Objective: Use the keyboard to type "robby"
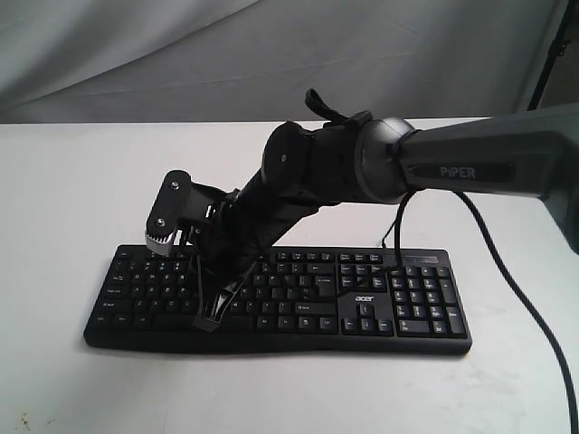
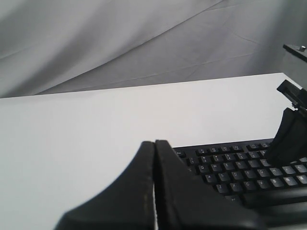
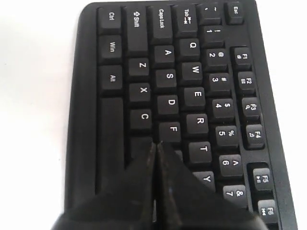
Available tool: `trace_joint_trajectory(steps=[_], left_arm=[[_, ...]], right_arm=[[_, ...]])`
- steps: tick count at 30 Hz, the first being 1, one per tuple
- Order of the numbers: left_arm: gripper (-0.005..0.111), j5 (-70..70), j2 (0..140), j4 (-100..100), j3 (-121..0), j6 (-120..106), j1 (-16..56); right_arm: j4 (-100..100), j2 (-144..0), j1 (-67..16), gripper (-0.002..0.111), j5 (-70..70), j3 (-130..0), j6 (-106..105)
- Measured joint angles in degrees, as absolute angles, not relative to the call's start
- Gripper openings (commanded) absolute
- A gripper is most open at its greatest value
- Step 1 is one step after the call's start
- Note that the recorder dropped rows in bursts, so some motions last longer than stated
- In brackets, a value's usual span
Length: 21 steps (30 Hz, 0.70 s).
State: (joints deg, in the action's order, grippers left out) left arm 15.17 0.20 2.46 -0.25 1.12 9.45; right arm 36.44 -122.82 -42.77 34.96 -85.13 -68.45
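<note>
The right fingers (image 3: 136,187), pressed together, have their tip low and left of centre in the exterior frame, beside the F key (image 3: 172,129) of the keyboard (image 1: 298,307), which spans that frame's lower middle on the table (image 1: 72,181). Centre the tip on one keycap and drop straight, I judge, as neighbours crowd close. The left fingers (image 2: 134,191), pressed together too, hang short of the keys, and the arm's cable (image 1: 399,221) droops near the number pad (image 1: 421,298).

Lab-like setup: white table (image 1: 72,181), grey cloth backdrop (image 1: 181,54).

Right arm (image 1: 303,167) hides keyboard (image 1: 380,312) middle keys; fingers (image 3: 129,196) cover keys beside F.
</note>
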Motion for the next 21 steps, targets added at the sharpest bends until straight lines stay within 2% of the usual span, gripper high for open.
trace_joint_trajectory(steps=[21], left_arm=[[0.000, 15.2, 0.2, 2.5, -0.2, 1.1, 9.5]], right_arm=[[36.3, -124.6, -42.8, 0.000, 34.9, -85.1, -68.0]])
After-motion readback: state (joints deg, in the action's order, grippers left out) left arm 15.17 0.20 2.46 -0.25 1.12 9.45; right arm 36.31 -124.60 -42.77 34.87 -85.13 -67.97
